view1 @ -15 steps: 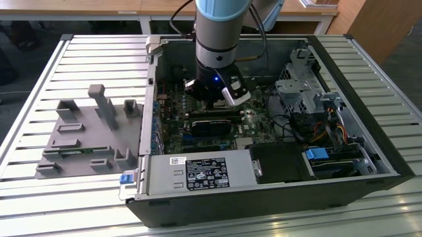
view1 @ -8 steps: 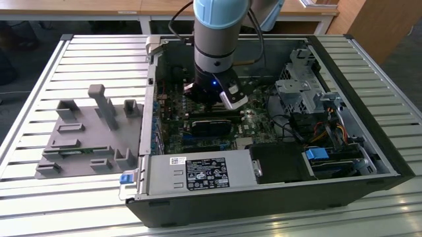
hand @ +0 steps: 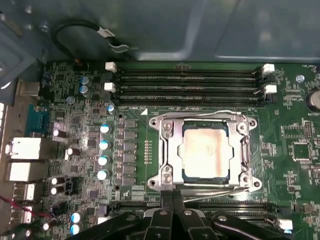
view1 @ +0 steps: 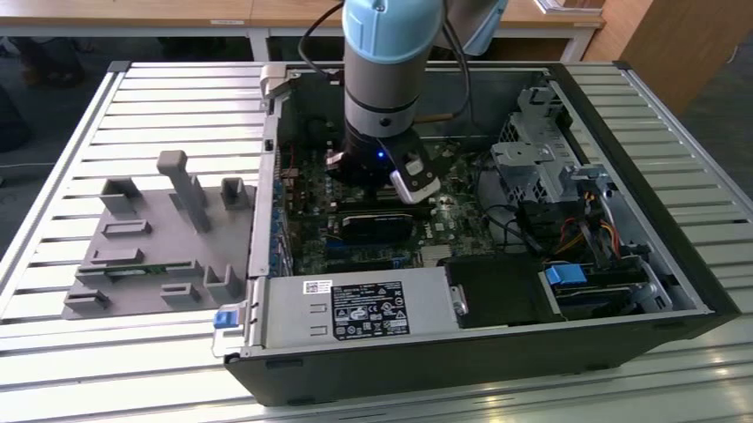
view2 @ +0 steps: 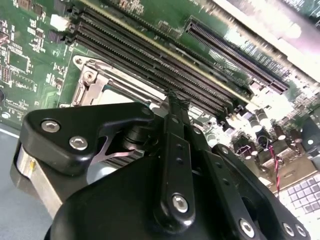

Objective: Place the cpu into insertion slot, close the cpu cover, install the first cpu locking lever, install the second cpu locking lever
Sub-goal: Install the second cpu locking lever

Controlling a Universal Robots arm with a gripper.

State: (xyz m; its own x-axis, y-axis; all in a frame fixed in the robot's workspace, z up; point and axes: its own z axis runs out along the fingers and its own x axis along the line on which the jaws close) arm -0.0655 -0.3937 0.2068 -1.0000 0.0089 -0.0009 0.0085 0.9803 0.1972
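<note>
In the first wrist view the cpu [hand: 205, 150], a dull silver square, lies flat in the insertion slot, which is hidden beneath it. The cpu cover [hand: 167, 150], a silver metal frame, lies down around the cpu. One thin wire lever [hand: 200, 113] runs along the socket edge by the long memory slots. Another lever [hand: 225, 191] runs along the opposite edge, next to my gripper [hand: 172, 196]. The black fingers are pressed together, shut, with nothing seen between them. In the second wrist view the gripper [view2: 175, 100] tip hovers at the edge of the cover [view2: 100, 82]. The exterior view shows the gripper [view1: 374, 189] down inside the computer case.
Long black memory slots [hand: 190, 85] flank the socket, with more slots [hand: 225, 207] on the gripper's side. Upright capacitors [hand: 104, 145] stand beside the socket. The case wall [hand: 200, 30], a drive cage [view1: 541, 159] and a power supply [view1: 353, 308] hem the arm in. A grey fixture [view1: 153, 247] lies outside.
</note>
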